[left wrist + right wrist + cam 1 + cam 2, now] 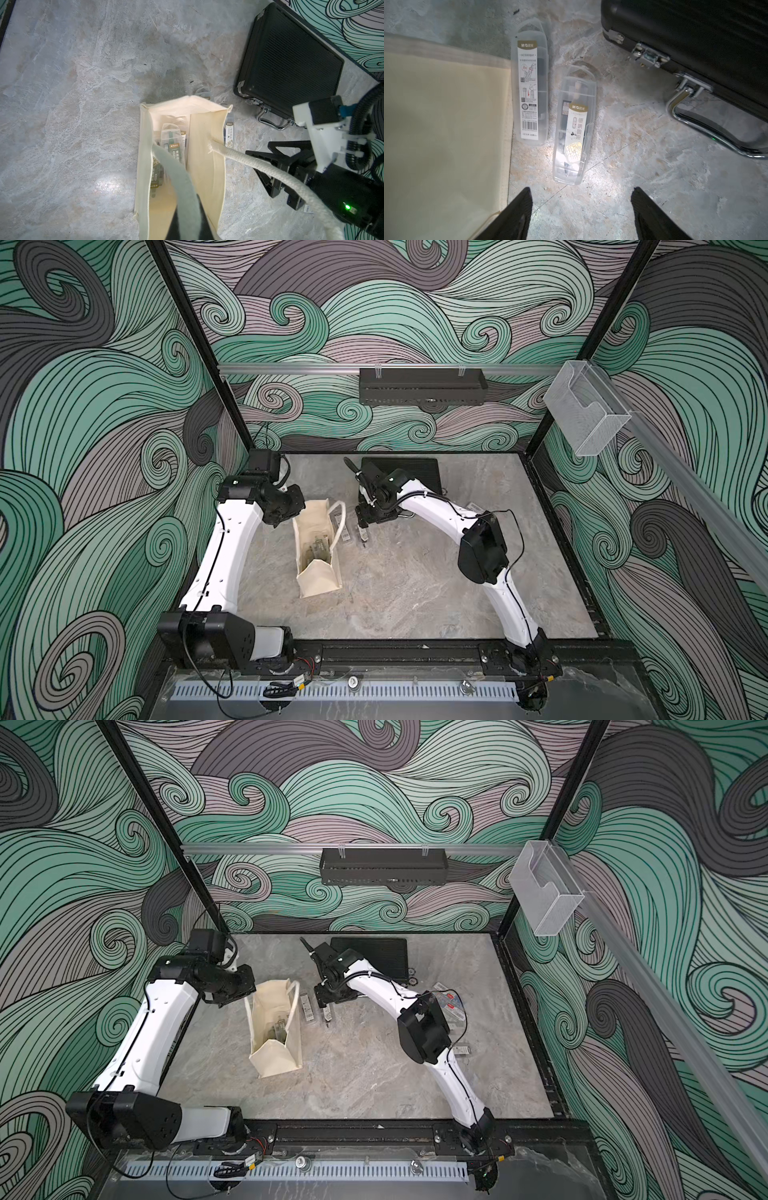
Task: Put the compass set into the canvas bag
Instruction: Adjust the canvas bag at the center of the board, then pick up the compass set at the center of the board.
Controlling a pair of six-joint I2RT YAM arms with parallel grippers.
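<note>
Right wrist view: compass set just beyond the parted jaws.

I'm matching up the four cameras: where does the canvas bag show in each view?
Top view: the canvas bag stands open, left of centre.
Top view: likewise left of centre.
Left wrist: the picture's lower middle, mouth open.
Right wrist: the picture's left side, only its wall.
Shared landmark: the black briefcase, in all four.
</note>
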